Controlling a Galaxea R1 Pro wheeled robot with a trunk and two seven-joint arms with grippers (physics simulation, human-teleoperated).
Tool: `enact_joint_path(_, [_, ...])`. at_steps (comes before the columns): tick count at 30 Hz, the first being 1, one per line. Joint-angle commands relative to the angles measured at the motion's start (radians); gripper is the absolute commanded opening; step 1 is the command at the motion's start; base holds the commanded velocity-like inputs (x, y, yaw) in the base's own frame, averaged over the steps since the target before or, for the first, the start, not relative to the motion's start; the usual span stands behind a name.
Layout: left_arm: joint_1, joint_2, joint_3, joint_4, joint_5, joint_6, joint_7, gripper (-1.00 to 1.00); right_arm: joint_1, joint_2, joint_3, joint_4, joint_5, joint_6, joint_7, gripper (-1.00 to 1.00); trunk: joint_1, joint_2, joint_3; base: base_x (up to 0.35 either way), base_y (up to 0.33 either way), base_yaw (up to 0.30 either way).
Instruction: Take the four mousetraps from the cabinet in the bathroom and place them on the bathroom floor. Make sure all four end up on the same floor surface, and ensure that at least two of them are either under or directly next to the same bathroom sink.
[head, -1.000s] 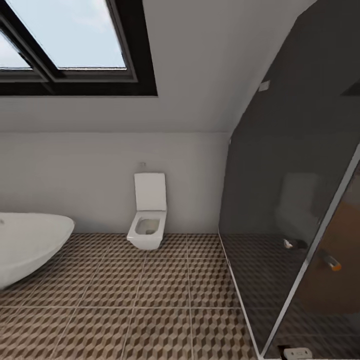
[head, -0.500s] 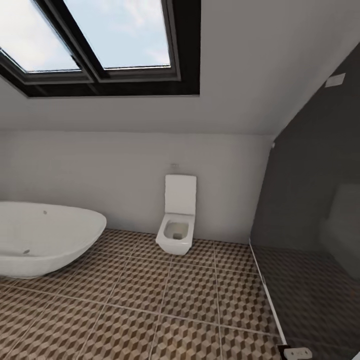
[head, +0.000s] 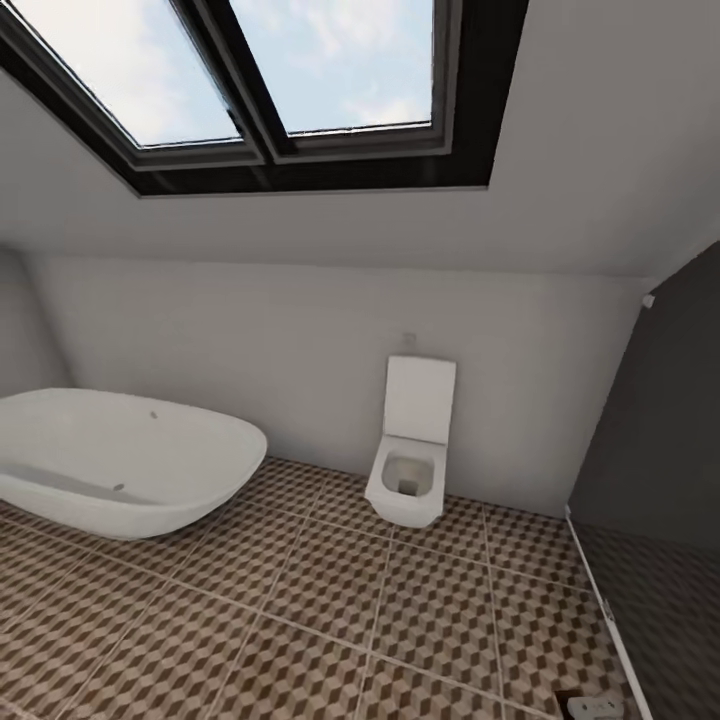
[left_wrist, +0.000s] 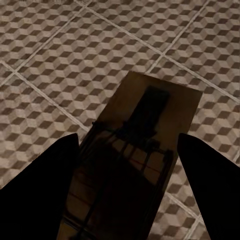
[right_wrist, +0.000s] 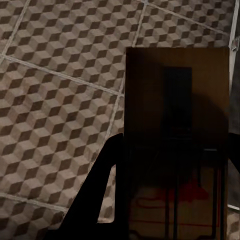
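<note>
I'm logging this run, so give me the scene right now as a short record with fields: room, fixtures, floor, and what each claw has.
room: bathroom with a sloped ceiling and skylight
fixtures: oval bathtub at left, toilet against the back wall
floor: bathroom floor, cube-pattern tiles
left claw: shut on a mousetrap, held above the tiles
right claw: shut on a second mousetrap, also above the tiles
</note>
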Motion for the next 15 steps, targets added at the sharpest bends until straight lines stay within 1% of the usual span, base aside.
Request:
enact_joint_path(1, [-0.001, -0.001, -0.007, 0.003, 0.005, -0.003, -0.001, -1.00, -0.002, 0.000, 0.008, 0.004, -0.011, -0.007, 0.004, -1.00, 0.001, -0.001, -0.001, 0.246, 0.244, -0.034])
enact_joint_path(4, [-0.001, -0.001, -0.007, 0.003, 0.005, -0.002, -0.001, -1.00, -0.002, 0.000, 0.008, 0.004, -0.011, -0.007, 0.005, -1.00, 0.001, -0.001, -0.001, 0.246, 0.243, -0.200])
enact_joint_path(11, [-0.001, -0.001, -0.007, 0.003, 0.006, -0.002, -0.002, -1.00, -0.002, 0.000, 0.006, 0.004, -0.011, -0.007, 0.005, -1.00, 0.001, -0.001, -0.001, 0.248, 0.239, -0.257])
enact_joint_path(15, [-0.001, -0.001, -0.007, 0.003, 0.006, -0.002, -0.001, -1.00, -0.002, 0.000, 0.006, 0.004, -0.011, -0.007, 0.005, -1.00, 0.001, -0.001, -0.001, 0.283, 0.180, -0.267])
